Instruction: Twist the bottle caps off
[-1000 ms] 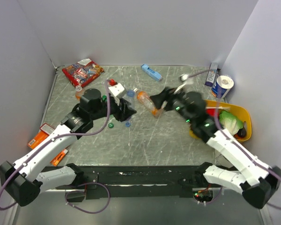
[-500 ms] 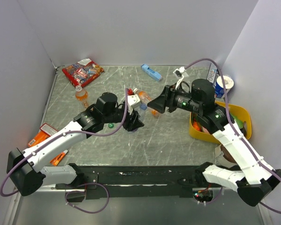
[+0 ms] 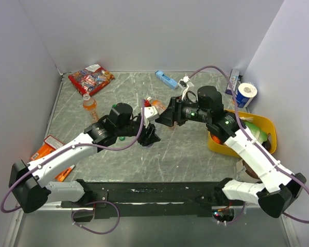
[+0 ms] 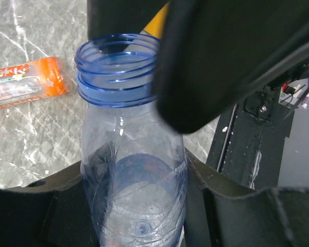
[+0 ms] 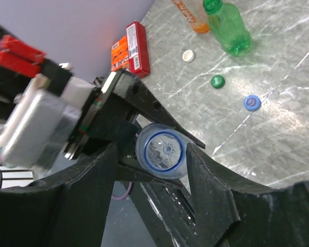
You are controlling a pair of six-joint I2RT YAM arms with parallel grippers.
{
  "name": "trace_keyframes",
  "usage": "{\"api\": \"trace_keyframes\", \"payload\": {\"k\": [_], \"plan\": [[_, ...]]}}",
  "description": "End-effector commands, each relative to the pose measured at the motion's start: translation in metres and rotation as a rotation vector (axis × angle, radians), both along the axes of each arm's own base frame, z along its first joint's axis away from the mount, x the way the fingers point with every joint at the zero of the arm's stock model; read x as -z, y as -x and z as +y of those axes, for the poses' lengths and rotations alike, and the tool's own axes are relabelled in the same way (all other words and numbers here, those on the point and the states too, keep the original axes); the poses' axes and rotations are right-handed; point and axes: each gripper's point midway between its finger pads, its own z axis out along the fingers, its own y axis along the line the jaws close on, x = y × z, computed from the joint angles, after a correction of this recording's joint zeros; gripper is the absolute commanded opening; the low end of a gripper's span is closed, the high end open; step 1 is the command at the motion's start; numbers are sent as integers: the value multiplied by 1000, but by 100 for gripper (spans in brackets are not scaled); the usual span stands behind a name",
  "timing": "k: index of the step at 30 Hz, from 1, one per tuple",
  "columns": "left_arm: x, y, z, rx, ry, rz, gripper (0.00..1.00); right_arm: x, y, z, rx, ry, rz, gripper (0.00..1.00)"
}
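Clear bottle [image 4: 132, 154] inside left tool [image 4: 136, 206] grip

uncapped and held: a clear bottle [image 4: 134, 170] with a blue-tinted, threaded neck and a blue label band has its mouth open and its body clamped in the left gripper [image 4: 135, 211]. beyond the clear bottle, a green bottle [image 5: 227, 27] lies on its side, just beside an orange bottle [image 5: 191, 14] that is also lying flat. a second orange bottle [image 3: 155, 105], partly hidden, lies just beside the clear bottle. a blue cap [image 5: 252, 103], a green cap [image 5: 217, 81] and a white cap [image 5: 188, 55] lie loose between the clear bottle and the green bottle.
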Motion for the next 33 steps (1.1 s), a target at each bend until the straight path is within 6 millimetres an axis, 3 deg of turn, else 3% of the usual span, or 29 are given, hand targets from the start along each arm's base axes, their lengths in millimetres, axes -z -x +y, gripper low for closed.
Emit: {"api": "trace_keyframes", "payload": {"k": [1, 6, 9, 10, 12, 15, 16, 17, 22, 25, 28, 30, 31, 33], "plan": [[-28, -6, -4, -11, 53, -79, 52, -6, -5, 6, 1, -27, -28, 61], [-27, -6, -4, -11, 50, -74, 52, 0, -6, 10, -16, -27, -17, 52], [-26, -7, -4, -17, 50, -77, 52, 2, -7, 11, -14, -24, -21, 38], [-26, -8, -4, -20, 50, -77, 52, 2, -8, 11, -13, -26, -24, 28], [-25, -12, -2, -47, 40, -84, 53, 6, -9, 11, -12, -16, -21, 20], [-27, -19, 3, -97, 32, -97, 82, 9, -14, 5, 25, 11, -39, 1], [-28, -19, 4, -101, 33, -97, 96, 8, -15, 2, 39, 20, -46, 0], [-31, -19, 6, -108, 41, -105, 100, 7, -19, -4, 72, 38, -74, 0], [-48, -25, 16, -155, 81, -153, 96, -3, -38, -39, 270, 118, -182, 0], [-69, -48, 42, -283, 144, -159, 96, -8, -51, -54, 379, 140, -235, 0], [-89, -97, 106, -568, 200, -166, 96, -9, -58, -49, 397, 162, -262, 0], [-99, -116, 145, -740, 225, -187, 96, -8, -62, -42, 406, 193, -283, 0], [-102, -129, 176, -875, 242, -187, 96, -7, -65, -33, 408, 235, -309, 0], [-103, -139, 215, -1043, 230, -198, 96, -2, -70, -24, 417, 285, -331, 0]]}}
